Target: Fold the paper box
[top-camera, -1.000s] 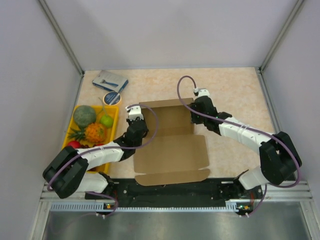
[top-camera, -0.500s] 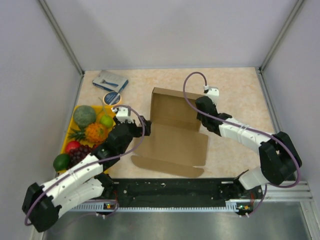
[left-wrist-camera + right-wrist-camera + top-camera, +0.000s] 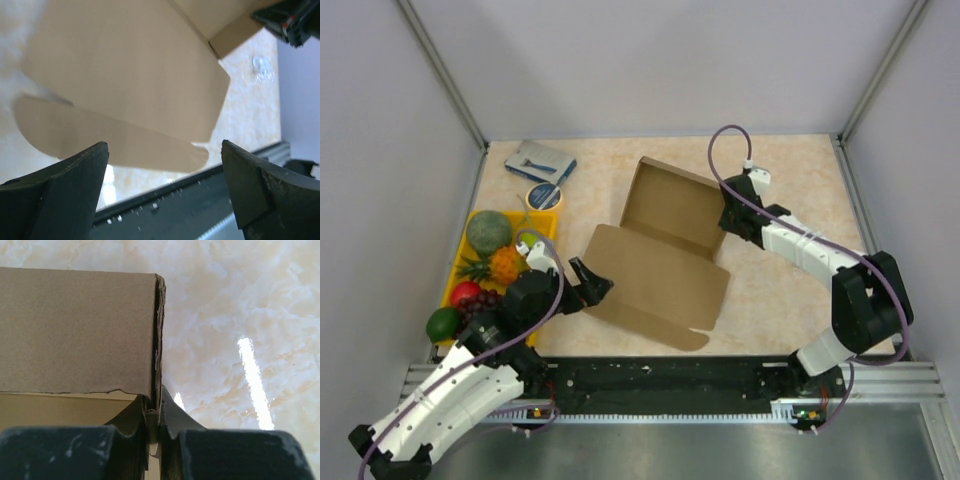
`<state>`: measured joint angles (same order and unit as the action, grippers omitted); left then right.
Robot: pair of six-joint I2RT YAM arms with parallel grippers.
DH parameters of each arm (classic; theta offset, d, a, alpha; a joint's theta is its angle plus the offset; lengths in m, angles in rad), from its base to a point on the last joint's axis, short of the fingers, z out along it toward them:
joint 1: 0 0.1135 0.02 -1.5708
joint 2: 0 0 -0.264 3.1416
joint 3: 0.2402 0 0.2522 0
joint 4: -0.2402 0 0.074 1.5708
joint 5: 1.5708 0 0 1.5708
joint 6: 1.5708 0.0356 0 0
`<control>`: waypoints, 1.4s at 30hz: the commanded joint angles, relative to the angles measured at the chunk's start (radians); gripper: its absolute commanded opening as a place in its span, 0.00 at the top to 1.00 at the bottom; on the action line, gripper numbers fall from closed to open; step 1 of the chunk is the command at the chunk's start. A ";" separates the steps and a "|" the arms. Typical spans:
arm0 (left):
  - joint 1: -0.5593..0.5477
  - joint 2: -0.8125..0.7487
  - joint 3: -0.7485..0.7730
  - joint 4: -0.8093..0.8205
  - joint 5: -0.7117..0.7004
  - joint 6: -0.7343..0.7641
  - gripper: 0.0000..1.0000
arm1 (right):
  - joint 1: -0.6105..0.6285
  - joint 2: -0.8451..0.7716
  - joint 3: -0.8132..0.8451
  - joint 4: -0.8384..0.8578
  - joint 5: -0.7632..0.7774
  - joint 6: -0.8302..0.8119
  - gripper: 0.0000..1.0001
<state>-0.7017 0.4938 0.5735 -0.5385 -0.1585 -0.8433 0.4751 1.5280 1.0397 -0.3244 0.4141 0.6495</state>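
Note:
The paper box (image 3: 665, 255) is brown cardboard, lying half-opened and turned askew in the middle of the table. Its tray part points to the back and its lid flap (image 3: 125, 75) to the front. My right gripper (image 3: 725, 218) is shut on the upright right side wall, and that wall's edge (image 3: 158, 340) stands pinched between the jaws of the right gripper (image 3: 157, 407). My left gripper (image 3: 590, 283) hangs open just left of the lid flap, touching nothing. In the left wrist view the left gripper (image 3: 164, 145) frames the flap's front lip from a distance.
A yellow tray (image 3: 549, 222) with fruit sits at the left edge. Behind it lie a blue-grey packet (image 3: 540, 160) and a small round tin (image 3: 543, 195). Grey walls close in both sides, and a black rail (image 3: 670, 375) runs along the near edge.
My left gripper opened, let go of the box's left side and drew back toward the near left. The right gripper shut on the right wall and swung the box back and rightward, turning it.

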 commanded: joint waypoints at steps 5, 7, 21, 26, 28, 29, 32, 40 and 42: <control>0.002 -0.069 -0.129 -0.211 0.168 -0.420 0.02 | -0.024 0.041 0.086 -0.058 -0.132 0.067 1.00; 0.002 -0.034 -0.219 -0.145 0.209 -0.460 0.02 | -0.024 0.041 0.085 -0.059 -0.135 0.067 1.00; 0.001 0.025 -0.505 0.443 0.131 -0.541 0.46 | -0.035 0.031 0.072 -0.059 -0.190 0.085 1.00; -0.001 -0.017 -0.350 0.214 0.079 -0.384 0.88 | -0.035 0.031 0.056 -0.065 -0.237 0.087 1.00; 0.001 -0.020 -0.235 0.113 0.034 -0.304 1.00 | -0.035 0.018 0.045 -0.070 -0.279 0.069 0.95; 0.001 -0.014 -0.201 0.035 0.025 -0.291 1.00 | -0.030 0.014 0.040 -0.071 -0.314 0.024 0.79; 0.001 0.034 0.006 -0.158 0.039 -0.209 1.00 | -0.020 -0.052 0.028 -0.129 -0.328 -0.086 0.38; 0.030 0.288 0.515 -0.648 -0.038 -0.034 0.82 | -0.018 -0.383 -0.007 -0.292 -0.465 -0.293 0.02; 0.074 0.339 0.623 -0.689 0.039 0.050 0.85 | -0.024 -0.440 0.005 -0.349 -0.437 -0.288 0.01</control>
<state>-0.6827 0.7448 1.0386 -0.9829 -0.1555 -0.9653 0.4496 1.2102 1.0260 -0.5777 0.0074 0.4389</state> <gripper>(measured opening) 0.173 0.976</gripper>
